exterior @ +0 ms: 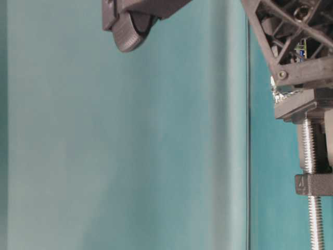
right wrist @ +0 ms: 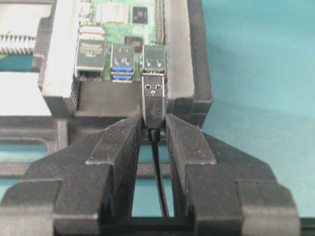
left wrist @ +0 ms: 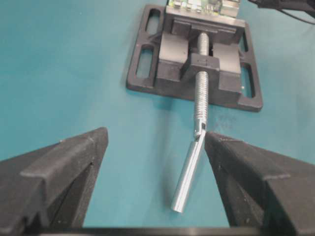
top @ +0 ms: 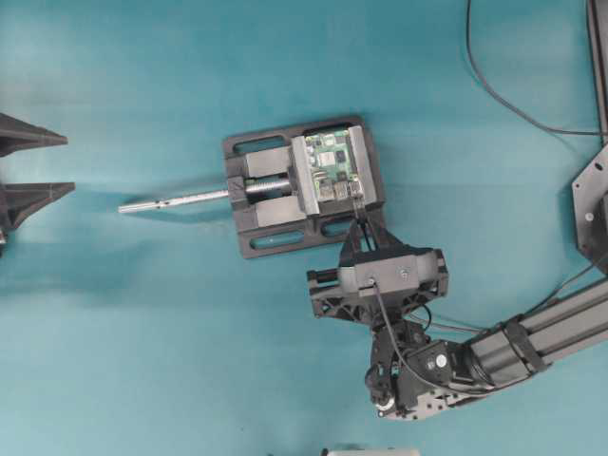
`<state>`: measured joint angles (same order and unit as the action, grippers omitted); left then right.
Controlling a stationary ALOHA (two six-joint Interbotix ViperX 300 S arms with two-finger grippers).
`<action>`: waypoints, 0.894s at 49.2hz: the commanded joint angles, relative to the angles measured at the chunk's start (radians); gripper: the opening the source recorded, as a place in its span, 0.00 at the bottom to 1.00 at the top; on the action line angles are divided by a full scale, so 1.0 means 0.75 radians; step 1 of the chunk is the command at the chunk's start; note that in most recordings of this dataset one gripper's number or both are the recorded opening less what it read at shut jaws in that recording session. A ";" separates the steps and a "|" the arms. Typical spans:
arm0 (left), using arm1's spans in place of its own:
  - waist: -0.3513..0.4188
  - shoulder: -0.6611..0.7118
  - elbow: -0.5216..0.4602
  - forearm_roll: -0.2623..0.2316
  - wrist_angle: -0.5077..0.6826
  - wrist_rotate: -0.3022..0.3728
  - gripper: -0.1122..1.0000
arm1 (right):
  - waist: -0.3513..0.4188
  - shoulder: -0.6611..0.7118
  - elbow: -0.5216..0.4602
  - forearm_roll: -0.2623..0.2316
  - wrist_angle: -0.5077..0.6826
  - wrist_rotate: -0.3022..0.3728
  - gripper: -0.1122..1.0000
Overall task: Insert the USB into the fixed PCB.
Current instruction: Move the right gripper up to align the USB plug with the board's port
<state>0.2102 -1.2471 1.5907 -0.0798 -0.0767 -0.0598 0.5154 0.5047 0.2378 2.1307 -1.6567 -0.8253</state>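
The green PCB (top: 332, 164) is clamped in a black vise (top: 275, 204) at mid-table. In the right wrist view the PCB (right wrist: 123, 22) shows its silver ports along the near edge. My right gripper (right wrist: 153, 125) is shut on the black USB plug (right wrist: 153, 98). The plug's metal tip points at the rightmost USB port (right wrist: 154, 58) and sits at its mouth. The thin cable (right wrist: 158, 182) trails back between the fingers. In the overhead view the right gripper (top: 358, 217) is at the PCB's near edge. My left gripper (top: 68, 163) is open and empty at the far left.
The vise's silver screw rod (top: 176, 200) sticks out to the left; in the left wrist view its handle (left wrist: 189, 169) lies between my open left fingers, ahead of them. A thicker black cable (top: 494, 90) curves at the top right.
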 commanded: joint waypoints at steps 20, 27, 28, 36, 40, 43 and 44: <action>0.004 0.010 -0.014 0.006 -0.006 -0.004 0.95 | -0.027 -0.063 0.016 -0.014 0.020 0.000 0.29; 0.002 0.010 -0.014 0.006 -0.006 -0.004 0.95 | -0.035 -0.061 0.016 -0.031 0.020 0.004 0.29; 0.002 0.010 -0.014 0.006 -0.006 -0.004 0.95 | -0.037 -0.063 0.018 -0.035 0.020 0.006 0.29; 0.004 0.012 -0.016 0.006 -0.006 -0.004 0.95 | -0.045 -0.061 0.012 -0.057 0.020 0.008 0.29; 0.002 0.010 -0.014 0.006 -0.006 -0.004 0.95 | -0.049 -0.063 0.006 -0.072 0.020 0.010 0.29; 0.002 0.010 -0.014 0.008 -0.006 -0.004 0.95 | -0.051 -0.061 0.004 -0.078 0.020 0.012 0.29; 0.002 0.010 -0.016 0.006 -0.006 -0.004 0.95 | -0.053 -0.061 0.004 -0.078 0.020 0.012 0.29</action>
<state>0.2102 -1.2471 1.5907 -0.0782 -0.0767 -0.0598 0.4939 0.5047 0.2577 2.0908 -1.6368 -0.8176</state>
